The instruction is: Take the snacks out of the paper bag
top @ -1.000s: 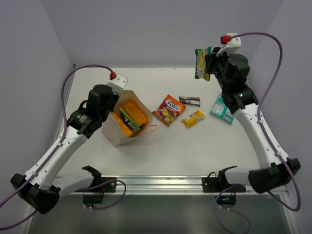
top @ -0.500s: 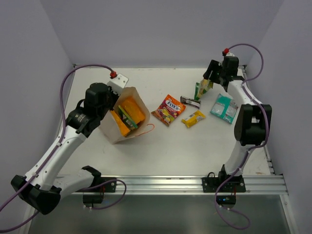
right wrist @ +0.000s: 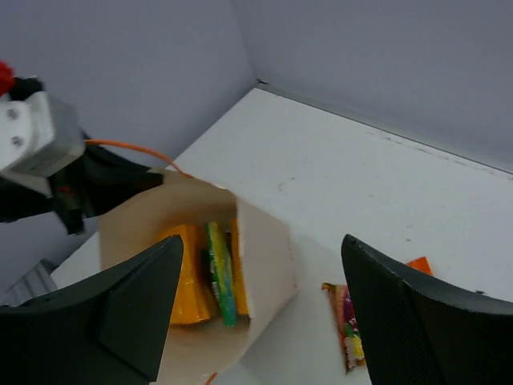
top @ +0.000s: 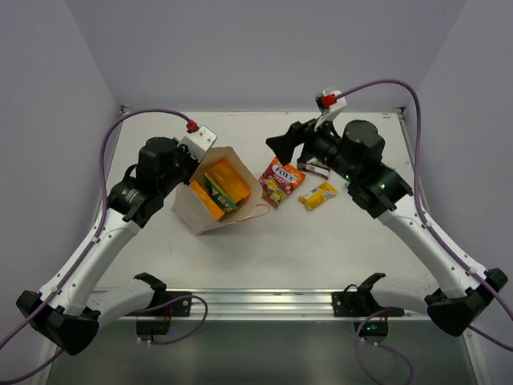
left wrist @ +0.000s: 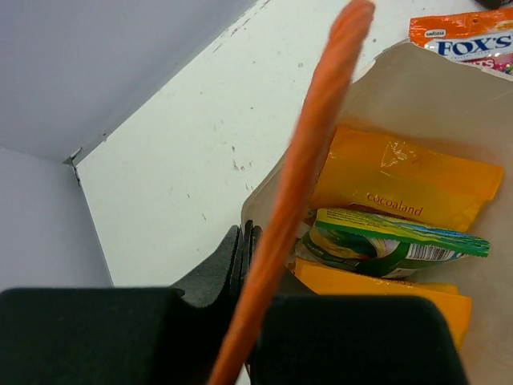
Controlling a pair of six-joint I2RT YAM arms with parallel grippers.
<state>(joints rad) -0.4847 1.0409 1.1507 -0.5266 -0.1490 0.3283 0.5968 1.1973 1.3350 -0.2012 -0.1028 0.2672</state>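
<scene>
Overhead, the light is soft and even; the paper bag (top: 196, 212) throws only a faint shadow on the white table (top: 280, 249). In the left wrist view the orange string handle (left wrist: 313, 152) is a thick blur across the centre — too close to focus — and the orange packet (left wrist: 401, 180) glints. The right wrist view is dimmer and slightly soft.

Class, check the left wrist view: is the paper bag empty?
No, two orange packets and a green packet lie inside the paper bag.
</scene>
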